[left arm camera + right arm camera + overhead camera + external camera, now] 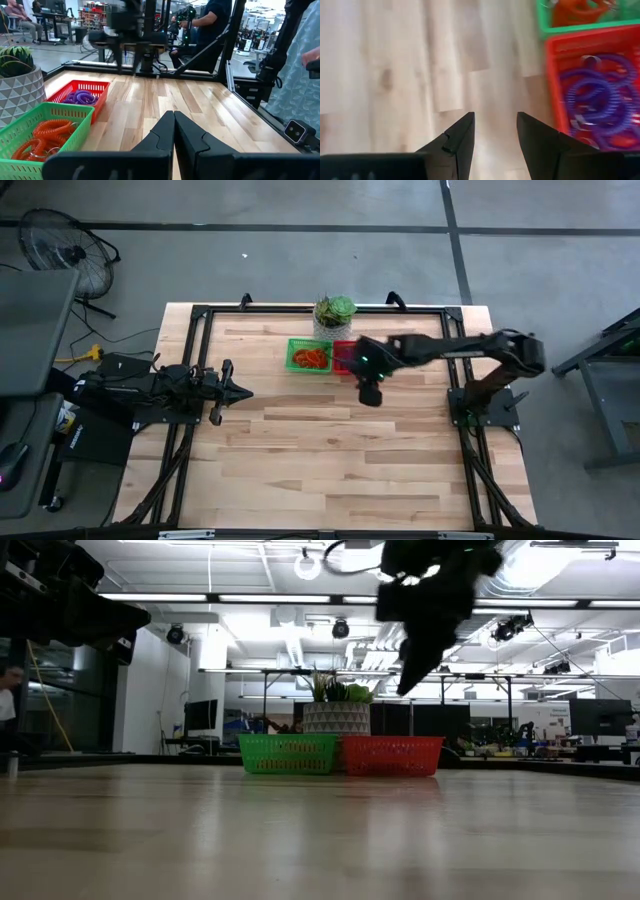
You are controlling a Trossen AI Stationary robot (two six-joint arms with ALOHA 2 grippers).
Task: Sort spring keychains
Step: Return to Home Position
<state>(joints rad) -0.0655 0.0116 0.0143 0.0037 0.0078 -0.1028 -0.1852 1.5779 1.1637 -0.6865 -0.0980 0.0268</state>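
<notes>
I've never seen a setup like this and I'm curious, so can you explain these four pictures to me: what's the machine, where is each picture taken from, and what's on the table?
It is a robot with two dark arms working at a wooden table. One picture looks straight down from above, one looks level across the tabletop, and the other two come from cameras on each arm's wrist.

The left gripper sits at the table's left side, its fingers shut on nothing. The right gripper hangs above the table beside the baskets, its fingers open and empty.

Near the far edge, a green basket holds orange spring keychains. A red basket next to it holds purple spring keychains. A potted plant stands behind them.
</notes>
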